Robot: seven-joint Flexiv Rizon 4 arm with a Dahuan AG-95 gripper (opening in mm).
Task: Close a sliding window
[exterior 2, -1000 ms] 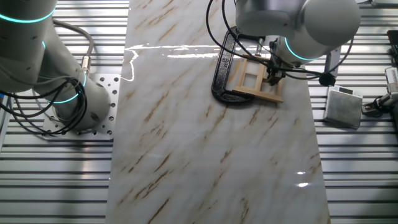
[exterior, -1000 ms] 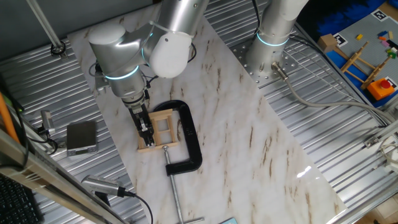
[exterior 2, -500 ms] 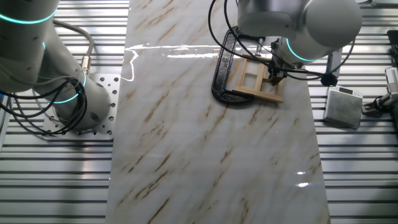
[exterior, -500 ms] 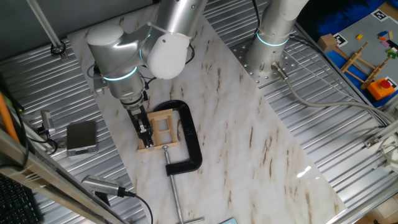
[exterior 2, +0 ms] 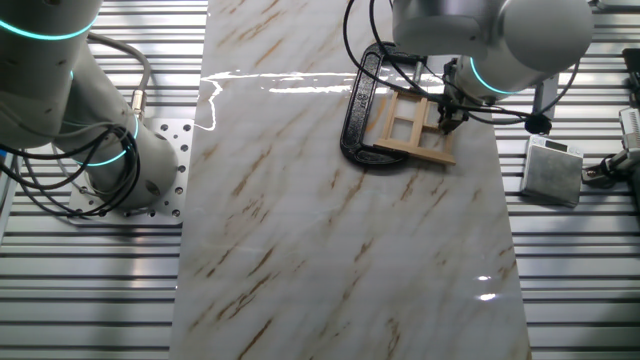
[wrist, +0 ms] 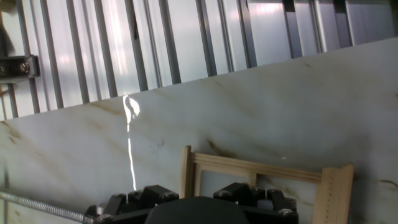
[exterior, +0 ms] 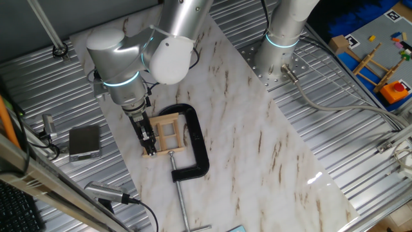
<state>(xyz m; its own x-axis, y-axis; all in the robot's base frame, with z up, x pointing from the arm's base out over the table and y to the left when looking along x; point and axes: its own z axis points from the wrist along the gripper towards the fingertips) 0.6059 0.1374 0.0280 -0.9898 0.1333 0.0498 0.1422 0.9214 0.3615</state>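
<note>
The gripper (exterior: 149,143) points down at the outer edge of the sliding window (exterior: 167,133), on the side away from the clamp's spine; its black fingers (exterior 2: 448,117) are close together, but whether they pinch the wood or only touch it cannot be told. The window, a small pale wooden frame with cross bars, lies flat on the marble-patterned board (exterior: 257,148), inside the mouth of a black C-clamp (exterior: 197,143). In one fixed view its side rails run diagonally from upper left toward lower right, roughly in line with the clamp's steel screw (exterior: 179,193), which sticks out toward the near edge. In the hand view the wooden frame (wrist: 261,171) sits low in the picture, board beyond. A small grey box (exterior: 84,141) rests on the ribbed metal table (exterior: 335,129) beside the board.
</note>
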